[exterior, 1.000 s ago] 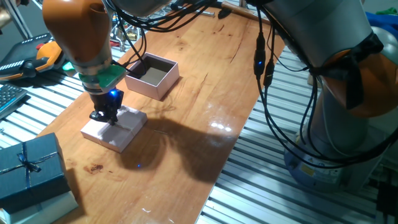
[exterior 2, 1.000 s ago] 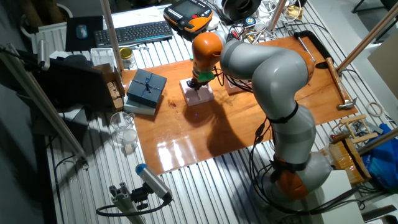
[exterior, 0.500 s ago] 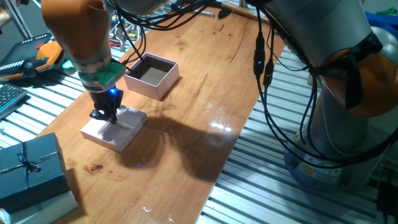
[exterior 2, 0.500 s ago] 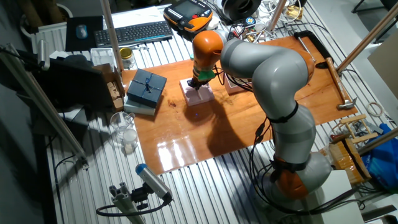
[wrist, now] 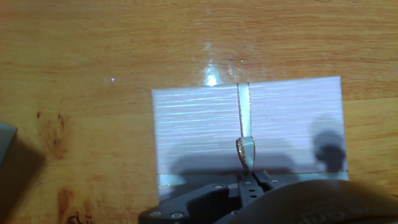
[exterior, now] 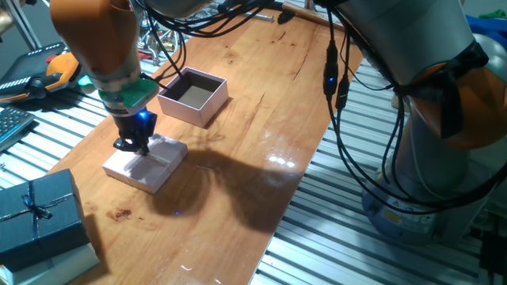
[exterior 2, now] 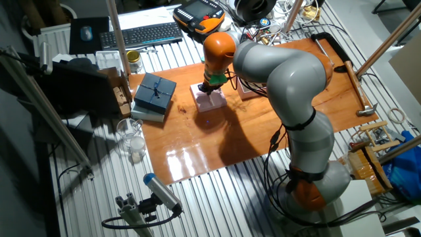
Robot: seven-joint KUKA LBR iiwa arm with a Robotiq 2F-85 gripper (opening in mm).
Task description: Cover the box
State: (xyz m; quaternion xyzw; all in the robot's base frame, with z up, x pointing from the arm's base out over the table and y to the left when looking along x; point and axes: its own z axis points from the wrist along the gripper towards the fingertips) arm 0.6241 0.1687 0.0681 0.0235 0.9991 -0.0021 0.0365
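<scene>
The box (exterior: pixel 194 95) is pale pink with a brownish inside and stands open at the far side of the wooden table (exterior: pixel 261 119). In front of it lies the flat pink lid (exterior: pixel 146 164) with a ribbon cross. My gripper (exterior: pixel 133 149) stands straight down over the lid's middle. In the hand view its fingertips (wrist: pixel 250 179) are pinched together on the ribbon loop (wrist: pixel 246 149) that rises from the lid (wrist: pixel 199 124). From the other side, the gripper (exterior 2: pixel 208 91) sits on the lid (exterior 2: pixel 209 100) and the arm hides most of the box.
A dark blue ribboned box (exterior: pixel 36 214) stands at the near left corner, also seen as the blue box (exterior 2: pixel 155 92). A teach pendant (exterior: pixel 55 71) and cables lie beyond the table's left edge. A glass jar (exterior 2: pixel 131 135) stands off the table.
The gripper has crept very slightly upward while staying over the lid's middle. The lid and the box keep their places.
</scene>
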